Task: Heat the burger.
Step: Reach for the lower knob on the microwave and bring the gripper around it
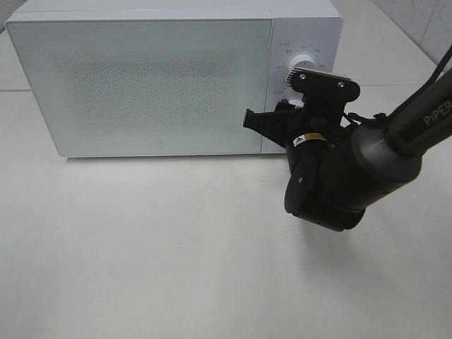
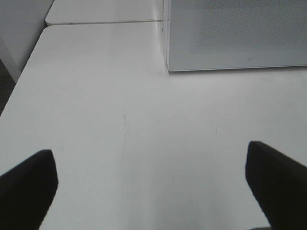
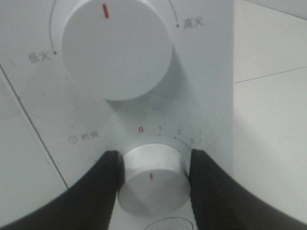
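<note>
The burger is out of view. The white microwave [image 1: 141, 78] stands at the back with its door closed. My right gripper [image 1: 288, 102] is at its control panel. In the right wrist view my right gripper [image 3: 153, 191] has its two black fingers [image 3: 108, 182] on either side of the lower timer knob [image 3: 153, 184], shut on it. The knob's red mark points up toward the 0. The upper power knob [image 3: 116, 48] is free. My left gripper [image 2: 151, 191] is open and empty over the table, short of the microwave's front corner [image 2: 169, 67].
The white table [image 1: 141, 247] stretches in front of the microwave. The right arm [image 1: 353, 169] hangs over the table in front of the microwave's right end. A seam between two tabletops [image 2: 96, 22] runs beside the microwave.
</note>
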Available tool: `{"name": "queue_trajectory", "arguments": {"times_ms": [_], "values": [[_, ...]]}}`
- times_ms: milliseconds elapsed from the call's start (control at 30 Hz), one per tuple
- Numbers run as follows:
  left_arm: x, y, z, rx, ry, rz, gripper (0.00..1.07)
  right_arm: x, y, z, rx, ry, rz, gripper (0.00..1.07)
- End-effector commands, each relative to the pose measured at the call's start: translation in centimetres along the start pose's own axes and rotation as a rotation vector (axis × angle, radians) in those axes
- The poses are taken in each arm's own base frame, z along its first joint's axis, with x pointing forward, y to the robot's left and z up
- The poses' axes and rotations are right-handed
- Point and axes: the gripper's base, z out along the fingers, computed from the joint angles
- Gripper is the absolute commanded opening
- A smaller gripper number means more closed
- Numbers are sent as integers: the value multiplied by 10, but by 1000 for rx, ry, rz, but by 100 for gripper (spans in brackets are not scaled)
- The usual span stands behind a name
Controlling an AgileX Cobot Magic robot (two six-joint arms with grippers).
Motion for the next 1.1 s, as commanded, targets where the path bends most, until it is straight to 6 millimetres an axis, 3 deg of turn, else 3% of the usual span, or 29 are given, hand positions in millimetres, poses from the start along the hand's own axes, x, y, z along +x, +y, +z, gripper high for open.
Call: {"name": "queue_trajectory", "arguments": {"times_ms": [33,567,1100], "values": [[3,-1,-2,3,-17,-5,100,-7,1,2,0,-58,10,10],[3,-1,-2,3,-17,-5,100,-7,10,2,-99,-47,140,11],[3,-1,-2,3,-17,-5,100,-11,24,-1,-279,-20,594,11]]}}
